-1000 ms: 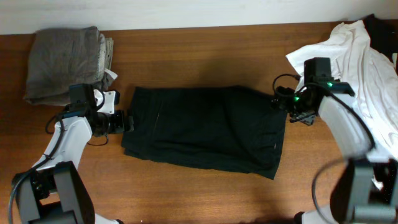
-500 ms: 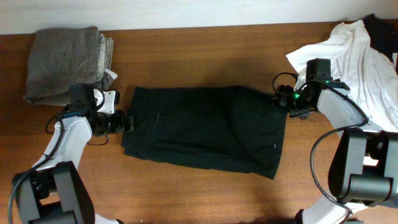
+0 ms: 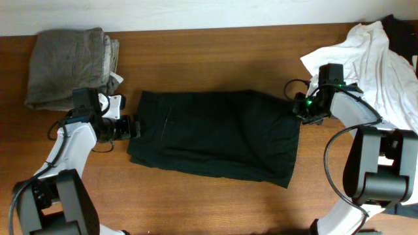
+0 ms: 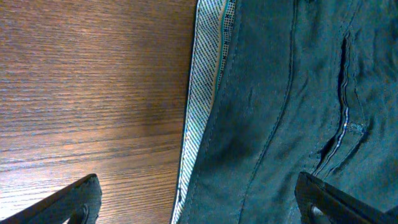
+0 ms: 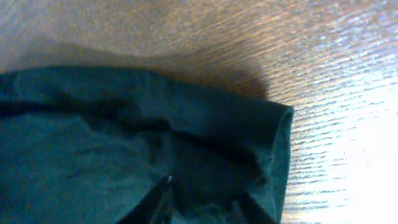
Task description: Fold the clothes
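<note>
A black garment (image 3: 215,134) lies spread flat across the middle of the wooden table (image 3: 215,59). My left gripper (image 3: 135,126) sits low at its left edge and is open. In the left wrist view the left gripper (image 4: 198,193) has wide-apart fingers straddling the striped waistband lining (image 4: 202,93) and the dark cloth (image 4: 280,93). My right gripper (image 3: 298,109) is at the garment's upper right corner. In the right wrist view the right gripper (image 5: 202,208) is closing on a bunched fold of the black fabric (image 5: 124,137) near its hem.
A folded grey garment (image 3: 68,65) rests at the back left. A heap of white clothes (image 3: 379,72) covers the right side, close behind my right arm, with a dark item (image 3: 398,26) at the far corner.
My right gripper is closing on the garment's upper right corner and has shifted slightly toward the cloth. The left arm and the garment have not moved.
</note>
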